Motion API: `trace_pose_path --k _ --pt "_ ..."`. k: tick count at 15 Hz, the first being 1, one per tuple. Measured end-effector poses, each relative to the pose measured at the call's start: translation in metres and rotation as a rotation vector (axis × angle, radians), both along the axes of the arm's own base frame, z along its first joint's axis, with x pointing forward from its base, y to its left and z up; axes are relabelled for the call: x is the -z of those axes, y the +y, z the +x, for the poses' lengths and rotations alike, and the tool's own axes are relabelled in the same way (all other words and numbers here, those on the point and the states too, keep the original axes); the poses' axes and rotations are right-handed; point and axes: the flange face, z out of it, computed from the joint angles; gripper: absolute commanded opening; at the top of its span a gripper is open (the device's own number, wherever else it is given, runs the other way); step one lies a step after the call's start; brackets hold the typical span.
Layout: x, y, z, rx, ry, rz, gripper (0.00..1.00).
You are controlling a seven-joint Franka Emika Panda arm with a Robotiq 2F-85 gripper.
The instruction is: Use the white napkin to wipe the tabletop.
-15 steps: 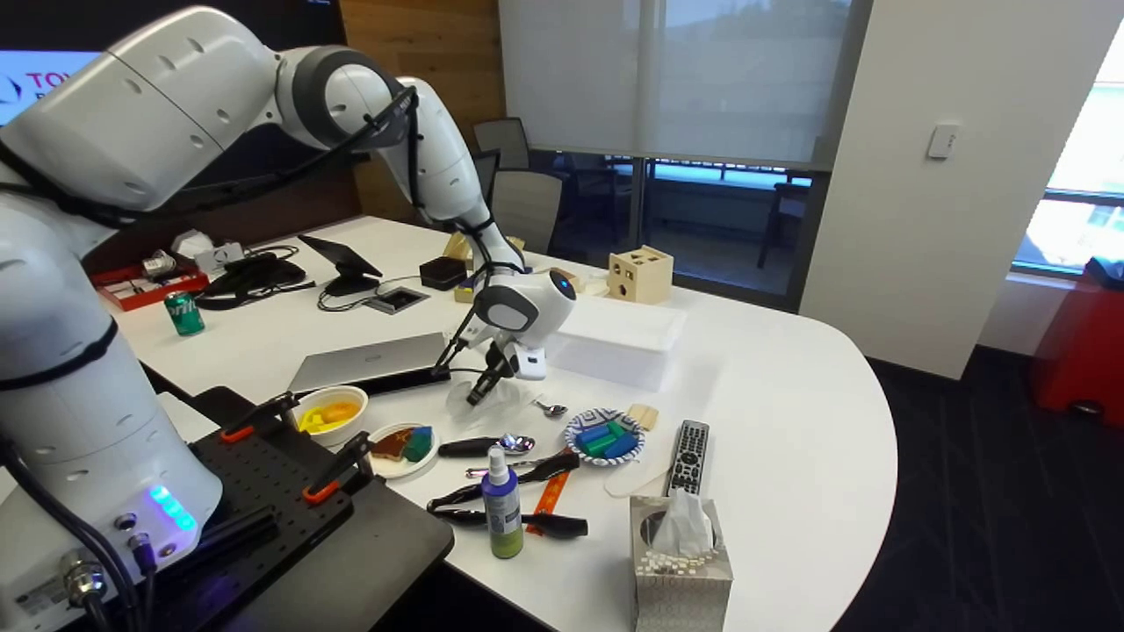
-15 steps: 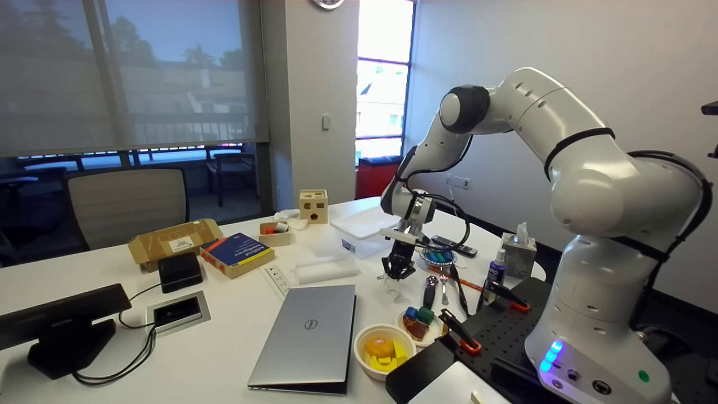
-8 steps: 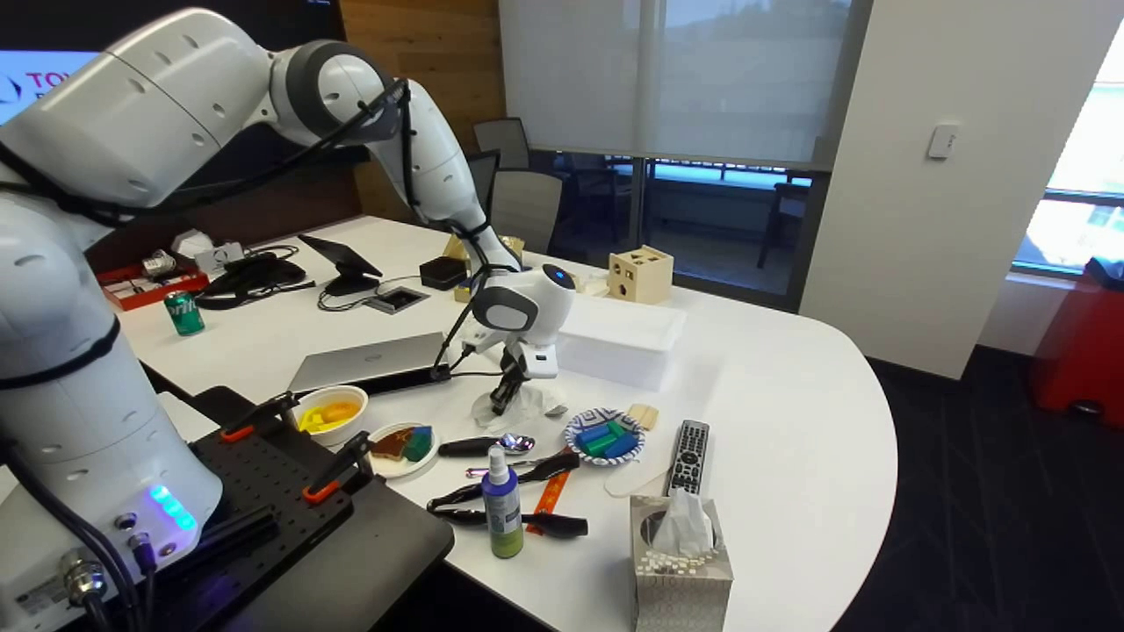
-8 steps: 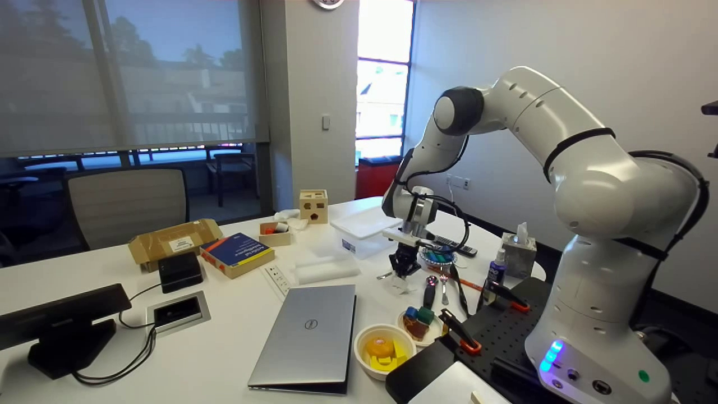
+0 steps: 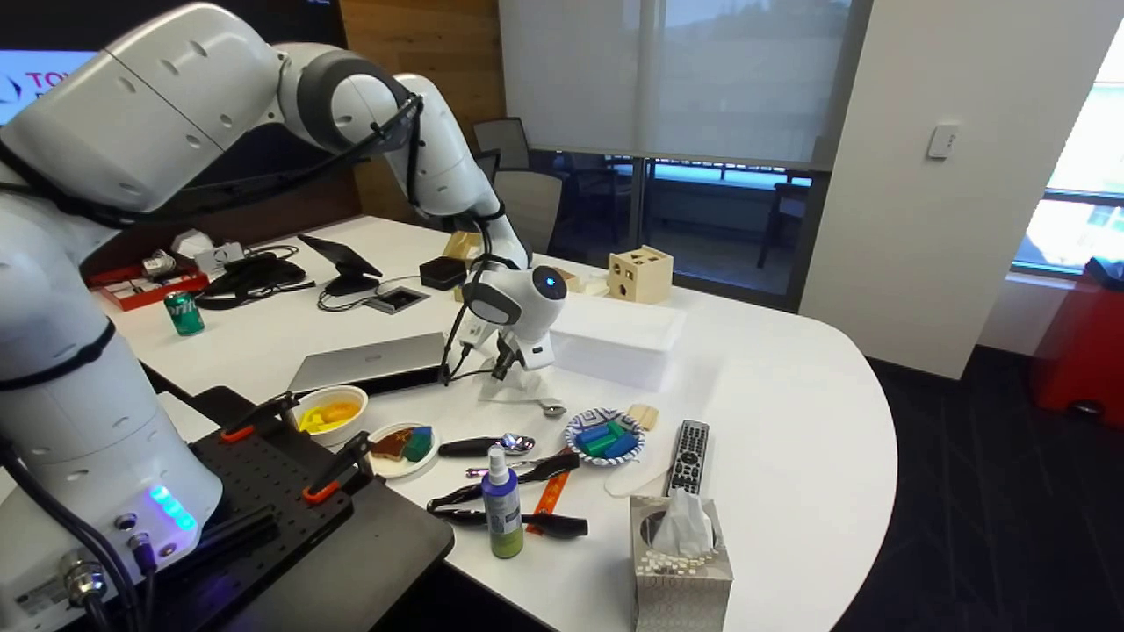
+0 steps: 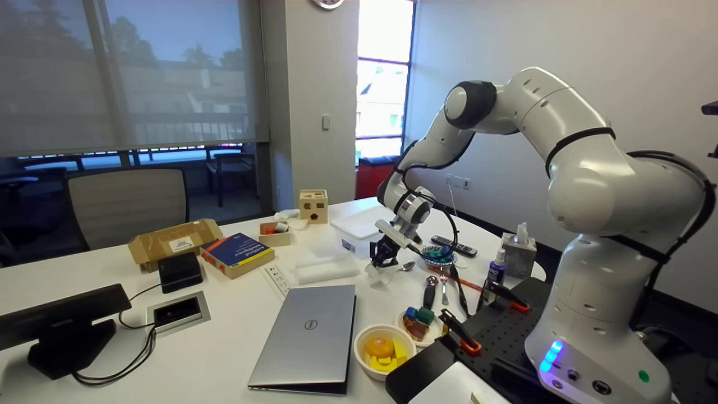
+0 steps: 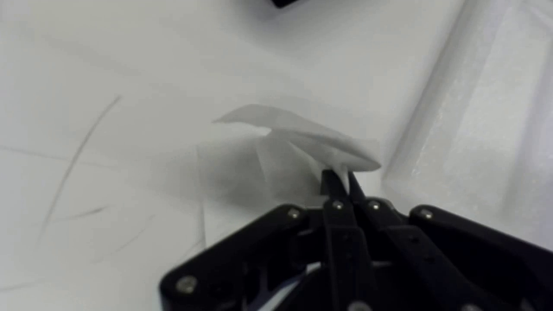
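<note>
White napkin [image 7: 298,125] between black fingers [image 7: 332,186].

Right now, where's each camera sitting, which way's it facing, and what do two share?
In an exterior view: raised, tissue box in the foreground, facing the blinds; nearly the whole arm shows, at picture left.
In an exterior view: raised, laptop in the foreground, facing the pillar; nearly the whole arm shows, at picture right.
Wrist view: at the arm's end, looking down at the napkin and tabletop; the gripper shows.
Both exterior views share the arm, laptop and tissue box.
</note>
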Motion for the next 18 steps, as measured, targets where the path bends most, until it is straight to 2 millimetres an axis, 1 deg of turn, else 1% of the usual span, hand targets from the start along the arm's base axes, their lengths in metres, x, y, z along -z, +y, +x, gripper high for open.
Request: trace_pose_path --k 3,5,7,9,10,12,14,16,18 --pt "0.005 0.016 0.001 -0.073 -0.095 0.112 0.00" --pt "0.015 0.027 -0.002 -0.130 -0.133 0.203 0.00" --pt "0.030 0.037 -0.011 -0.182 -0.126 0.317 0.00" --pt "0.046 0.038 -0.027 -0.199 -0.076 0.400 0.00" --pt "0.053 0.034 -0.036 -0.188 -0.039 0.416 0.00" --pt "0.062 0.021 -0.050 -0.138 0.045 0.403 0.00" --pt "0.065 0.003 -0.060 -0.076 0.117 0.359 0.00" --pt "0.058 -0.016 -0.067 -0.013 0.171 0.296 0.00" --pt "0.042 -0.032 -0.068 0.050 0.203 0.217 0.00"
